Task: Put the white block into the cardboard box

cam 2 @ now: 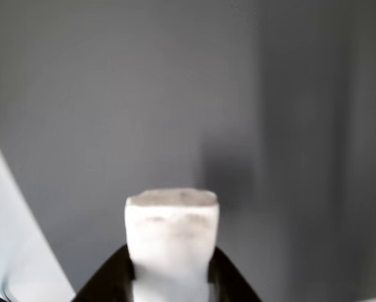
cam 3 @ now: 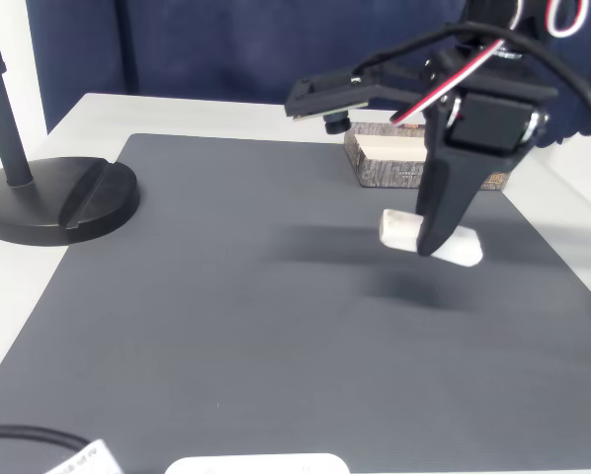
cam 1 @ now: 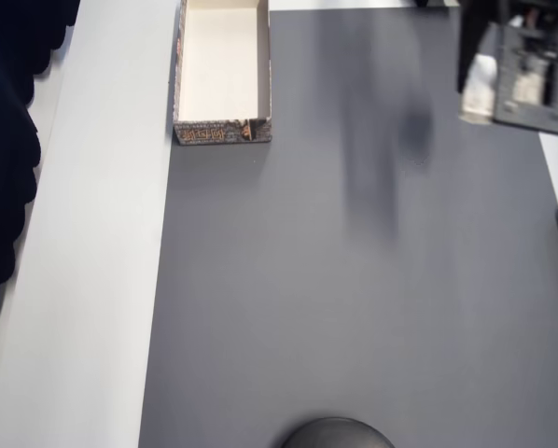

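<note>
A: White block [cam 3: 431, 238] is hanging in the air above the dark grey mat [cam 3: 276, 296], its shadow lying on the mat beneath. Gripper [cam 3: 429, 242] is clamping it across the middle, both ends sticking out sideways.

B: Wrist view is agreeing: the block [cam 2: 171, 233] is sitting between the black fingers [cam 2: 109, 280], its end pointing forward over the mat.

A: Cardboard box [cam 1: 222, 70] is resting at the mat's far-left edge in the overhead view, open, cream inside. The blurred gripper [cam 1: 480, 89] is hovering at the top right, well apart from it.

B: Fixed view is putting the box [cam 3: 404, 158] behind the arm. A black stand base [cam 3: 53, 197] is sitting on the white tabletop [cam 3: 88, 109] to the left.
</note>
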Tool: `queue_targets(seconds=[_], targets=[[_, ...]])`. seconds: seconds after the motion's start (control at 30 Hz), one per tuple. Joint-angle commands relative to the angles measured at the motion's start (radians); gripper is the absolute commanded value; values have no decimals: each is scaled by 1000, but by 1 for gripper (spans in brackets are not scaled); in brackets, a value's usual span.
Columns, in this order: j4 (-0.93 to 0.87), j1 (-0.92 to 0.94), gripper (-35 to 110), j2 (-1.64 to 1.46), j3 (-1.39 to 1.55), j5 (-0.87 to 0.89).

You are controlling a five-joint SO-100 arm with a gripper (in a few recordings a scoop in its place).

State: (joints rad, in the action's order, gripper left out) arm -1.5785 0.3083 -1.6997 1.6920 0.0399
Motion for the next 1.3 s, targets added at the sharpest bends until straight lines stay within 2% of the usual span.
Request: queue_targets(seconds=[0.0, 0.33, 0.57, 1.03, 1.27], targets=[[-46, 137, -2, -15, -98, 104], [-48, 469, -2, 101, -296, 258], [-112, 703, -2, 198, -479, 383], [-123, 914, -2, 552, -811, 543], [-141, 969, -2, 750, -1083, 574]])
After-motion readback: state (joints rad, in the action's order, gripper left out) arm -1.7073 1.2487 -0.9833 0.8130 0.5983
